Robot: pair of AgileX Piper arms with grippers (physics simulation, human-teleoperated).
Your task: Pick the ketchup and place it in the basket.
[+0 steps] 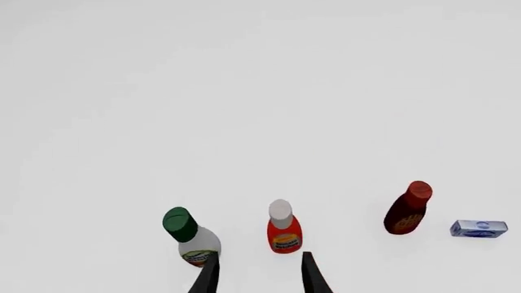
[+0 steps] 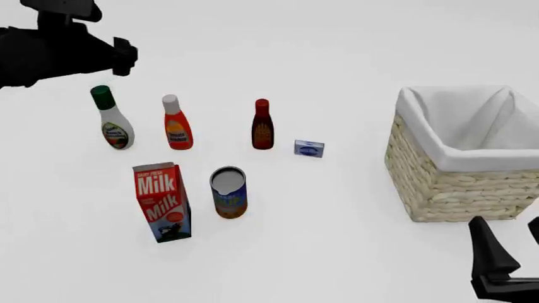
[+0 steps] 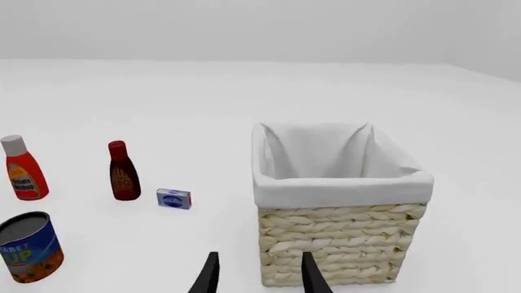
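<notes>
The ketchup (image 2: 177, 126) stands upright at the far left of the table, red-orange with a white cap, between a white green-capped bottle (image 2: 112, 123) and a dark red bottle (image 2: 262, 126). The left arm (image 2: 59, 47) hangs high above and in front of them. In the left wrist view my left gripper (image 1: 258, 278) is open and empty, with the ketchup (image 1: 283, 227) just beyond its fingertips. The wicker basket (image 2: 455, 189) with white lining stands at the right. My right gripper (image 2: 511, 237) is open and empty, close in front of the basket (image 3: 342, 244). The ketchup (image 3: 23, 171) also shows in the right wrist view.
A milk carton (image 2: 161, 202) and a tin can (image 2: 228, 192) stand in front of the bottles. A small blue box (image 2: 309, 148) lies right of the dark red bottle. The right wrist view shows the can (image 3: 28, 247), dark bottle (image 3: 122, 174) and box (image 3: 173, 198).
</notes>
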